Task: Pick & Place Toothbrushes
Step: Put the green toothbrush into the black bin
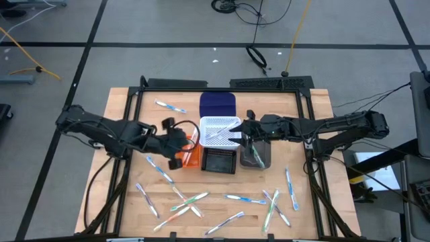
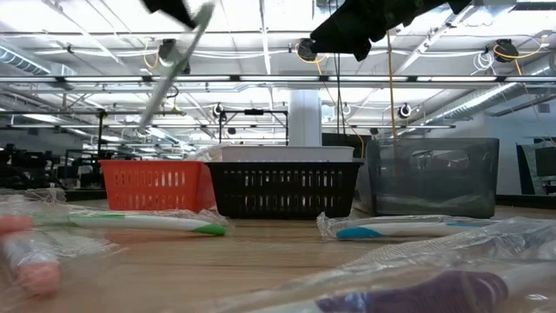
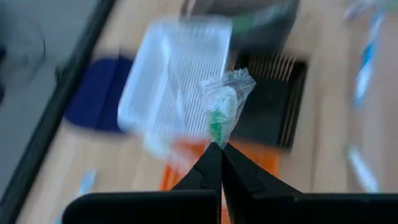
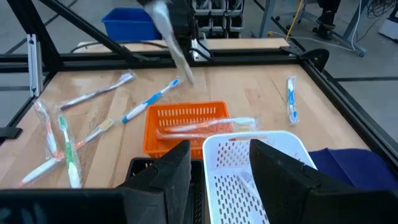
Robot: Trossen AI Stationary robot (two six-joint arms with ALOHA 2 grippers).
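Observation:
My left gripper (image 3: 217,150) is shut on a toothbrush in a clear wrapper with a green accent (image 3: 222,112), above the orange bin (image 1: 191,156). The low view shows this toothbrush (image 2: 172,68) hanging tilted in the air. My right gripper (image 4: 217,168) is open and empty over the white bin (image 4: 249,180), between it and the grey bin (image 1: 256,156). Two toothbrushes lie in the orange bin. Several wrapped toothbrushes (image 1: 195,199) lie on the near part of the table, and one (image 1: 169,106) lies at the far left. My left gripper pinches the wrapped toothbrush by one end (image 3: 216,138) between its two fingertips. The rest sticks out past the fingers and hangs slanting down, as the right wrist view (image 4: 171,40) shows. It is lifted clear of the table and the bins.
A black bin (image 1: 218,161) stands in front of the white bin (image 1: 218,130), and a blue cloth lies behind it. A green toothbrush lies in the grey bin. A dark frame rail (image 1: 222,84) runs round the table. Two wrapped toothbrushes (image 2: 148,223) lie close to the low camera.

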